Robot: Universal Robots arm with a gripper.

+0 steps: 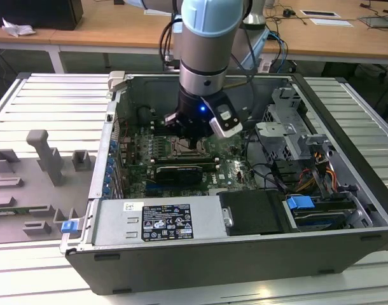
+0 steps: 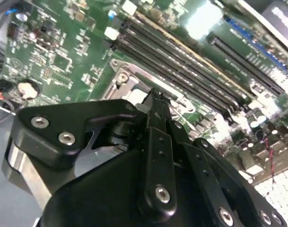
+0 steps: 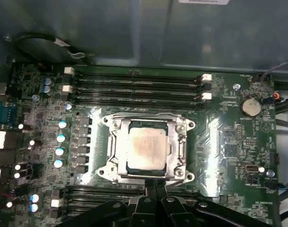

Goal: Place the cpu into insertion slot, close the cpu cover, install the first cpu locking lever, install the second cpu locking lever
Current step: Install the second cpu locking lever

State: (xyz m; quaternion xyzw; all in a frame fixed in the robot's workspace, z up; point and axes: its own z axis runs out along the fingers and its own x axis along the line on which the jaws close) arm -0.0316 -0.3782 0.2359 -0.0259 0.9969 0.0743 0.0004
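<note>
Lab: opened computer case (image 1: 245, 254) on slatted metal bench (image 1: 48, 95), desks (image 1: 117, 25) behind.

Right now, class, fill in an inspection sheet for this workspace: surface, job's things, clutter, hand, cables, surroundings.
Surface: ribbed grey table carrying an open computer case.
Job's things: cpu lies in the insertion slot; cpu cover lies flat around it.
Clutter: grey fixture blocks at the exterior view's left.
Hand: hand shut, tips at the socket's edge, holding nothing visible.
Cables: black cables and orange wires inside the case.
Surroundings: wooden desks behind.
</note>
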